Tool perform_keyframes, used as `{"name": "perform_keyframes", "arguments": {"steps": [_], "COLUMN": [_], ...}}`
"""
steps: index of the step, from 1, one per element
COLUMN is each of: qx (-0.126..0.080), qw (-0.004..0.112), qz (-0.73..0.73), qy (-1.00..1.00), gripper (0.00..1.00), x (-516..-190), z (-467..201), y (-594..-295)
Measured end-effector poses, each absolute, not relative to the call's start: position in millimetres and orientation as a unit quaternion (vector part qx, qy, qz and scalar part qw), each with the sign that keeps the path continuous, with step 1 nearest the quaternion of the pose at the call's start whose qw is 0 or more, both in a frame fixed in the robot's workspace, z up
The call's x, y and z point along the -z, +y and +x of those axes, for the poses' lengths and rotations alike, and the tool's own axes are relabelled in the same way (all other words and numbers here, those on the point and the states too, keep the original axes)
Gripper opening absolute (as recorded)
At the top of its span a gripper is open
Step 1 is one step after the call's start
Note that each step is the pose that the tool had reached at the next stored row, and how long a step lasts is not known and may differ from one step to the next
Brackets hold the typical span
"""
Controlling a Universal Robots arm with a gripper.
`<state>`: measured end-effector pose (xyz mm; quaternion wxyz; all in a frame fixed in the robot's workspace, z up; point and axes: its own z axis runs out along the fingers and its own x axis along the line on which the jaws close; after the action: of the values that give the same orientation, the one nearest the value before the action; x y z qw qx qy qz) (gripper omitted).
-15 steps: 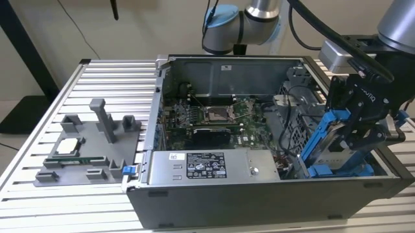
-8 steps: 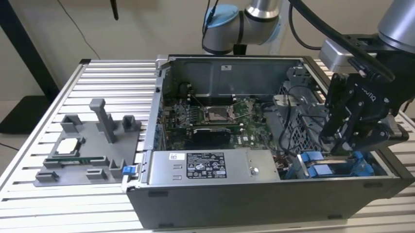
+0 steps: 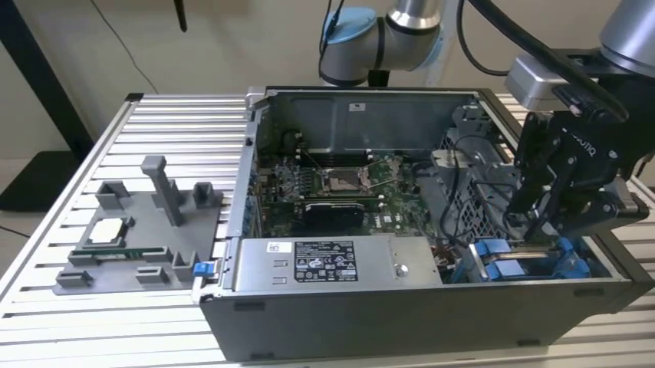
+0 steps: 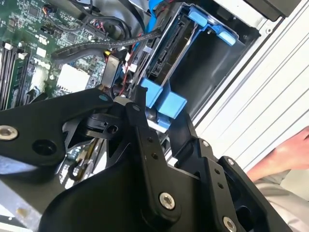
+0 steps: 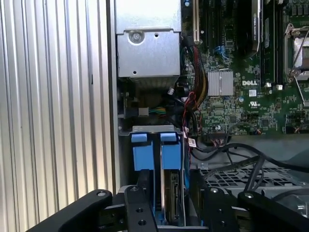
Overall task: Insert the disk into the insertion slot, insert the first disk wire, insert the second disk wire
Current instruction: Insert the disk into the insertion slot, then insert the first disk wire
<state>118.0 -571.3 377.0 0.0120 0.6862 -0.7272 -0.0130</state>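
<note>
The disk (image 5: pixel 170 197) stands on edge in its blue carrier frame (image 5: pixel 143 153) inside the insertion slot (image 4: pixel 208 67), at the front corner of the open computer case (image 3: pixel 338 303) on the exterior view's right. My black gripper (image 3: pixel 534 227) reaches down into that bay. In both wrist views its fingers (image 4: pixel 137 116) sit on either side of the blue carrier tabs (image 4: pixel 163 100), open. The disk's connector edge (image 4: pixel 166 55) faces the motherboard side. Black wires (image 4: pixel 104 46) lie loose beside the bay, plugged into nothing that I can see.
The motherboard (image 3: pixel 327 180) and a silver power supply (image 3: pixel 327 264) fill the case. A grey fixture plate (image 3: pixel 138 238) with small parts lies on the slatted table at the exterior view's left. A person's hand (image 4: pixel 285 154) rests outside the case wall.
</note>
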Motion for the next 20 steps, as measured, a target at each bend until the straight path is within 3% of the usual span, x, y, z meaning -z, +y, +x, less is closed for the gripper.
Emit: {"name": "perform_keyframes", "arguments": {"steps": [9, 20], "qx": [0.012, 0.004], "qw": [0.01, -0.028], "qz": [0.686, 0.687], "qy": [-0.727, -0.727], "gripper": [1.0, 1.0], "x": [-392.9, -392.7], "z": [117.6, 115.0], "y": [-567.0, -553.1]}}
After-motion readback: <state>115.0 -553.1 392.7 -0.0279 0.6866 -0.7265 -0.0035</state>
